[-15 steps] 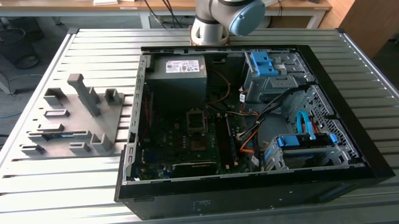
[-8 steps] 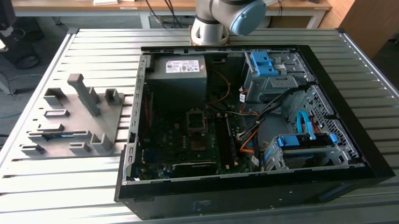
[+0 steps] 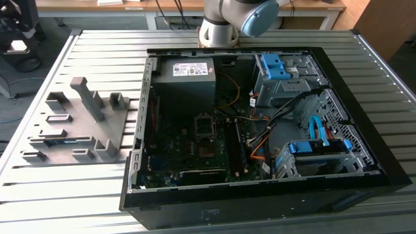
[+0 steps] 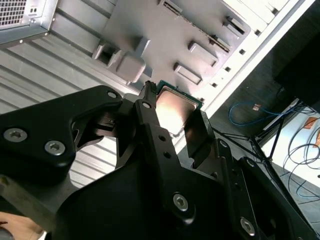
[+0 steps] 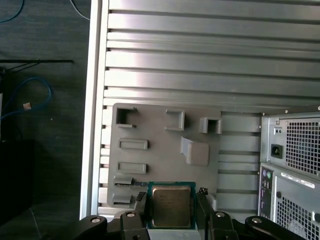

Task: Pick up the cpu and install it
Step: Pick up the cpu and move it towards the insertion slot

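The pick-up step looked done and the carry to the computer was in hand: the black two-fingered gripper (image 5: 171, 196) had its fingers (image 5: 141, 200) closed to the width of the cpu (image 5: 171, 206), a small flat chip with a pale silver-grey metal lid on a green board. It pinched the chip by two opposite side edges, with nothing else in its hold. The chip hung over one edge of the grey plastic fixture plate (image 5: 160, 150) with its raised blocks and pockets, and seemed clear of the plate rather than resting on it, above the ribbed aluminium table (image 5: 200, 65). The perforated grey back of the open black computer case (image 3: 260, 197) lay off to one side. In the exterior view, the dark rectangular socket frame (image 3: 203, 125) on the green motherboard (image 3: 185, 151) sat inside the case near its middle, below the grey power-supply box (image 3: 185, 78). I judged that installing would call for keeping the chip level, squaring its edges to that frame, matching its corner marking, and lowering it gently without sliding across the contacts. The chip lay flat, roughly parallel to the table, with its metal lid facing the first wrist camera and its underside toward the plate. It was nearly square. Its slightly longer side appeared to run along the fingers, crosswise to the table's ribs.
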Controlling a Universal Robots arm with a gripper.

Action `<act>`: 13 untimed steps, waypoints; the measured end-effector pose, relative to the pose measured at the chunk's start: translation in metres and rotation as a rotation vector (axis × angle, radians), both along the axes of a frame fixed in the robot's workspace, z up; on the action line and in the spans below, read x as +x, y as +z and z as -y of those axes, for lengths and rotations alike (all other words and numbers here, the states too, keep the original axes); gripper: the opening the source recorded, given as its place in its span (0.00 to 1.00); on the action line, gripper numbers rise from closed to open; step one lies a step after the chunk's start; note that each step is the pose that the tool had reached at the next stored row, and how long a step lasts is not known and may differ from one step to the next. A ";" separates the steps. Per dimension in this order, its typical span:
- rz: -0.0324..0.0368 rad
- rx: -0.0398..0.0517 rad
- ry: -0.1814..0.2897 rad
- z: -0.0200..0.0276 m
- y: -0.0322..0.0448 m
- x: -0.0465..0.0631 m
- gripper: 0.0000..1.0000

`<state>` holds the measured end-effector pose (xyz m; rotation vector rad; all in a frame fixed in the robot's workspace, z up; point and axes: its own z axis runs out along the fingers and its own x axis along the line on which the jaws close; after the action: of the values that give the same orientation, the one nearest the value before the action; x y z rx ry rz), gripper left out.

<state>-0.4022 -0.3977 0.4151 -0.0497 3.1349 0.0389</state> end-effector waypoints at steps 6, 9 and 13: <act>0.0001 0.0001 0.000 0.0000 -0.0001 0.019 0.47; 0.0000 0.0001 0.000 0.0000 -0.0001 0.028 0.47; 0.0001 0.0001 0.000 0.0000 -0.0001 0.039 0.47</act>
<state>-0.3635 -0.3977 0.4150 -0.0497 3.1348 0.0390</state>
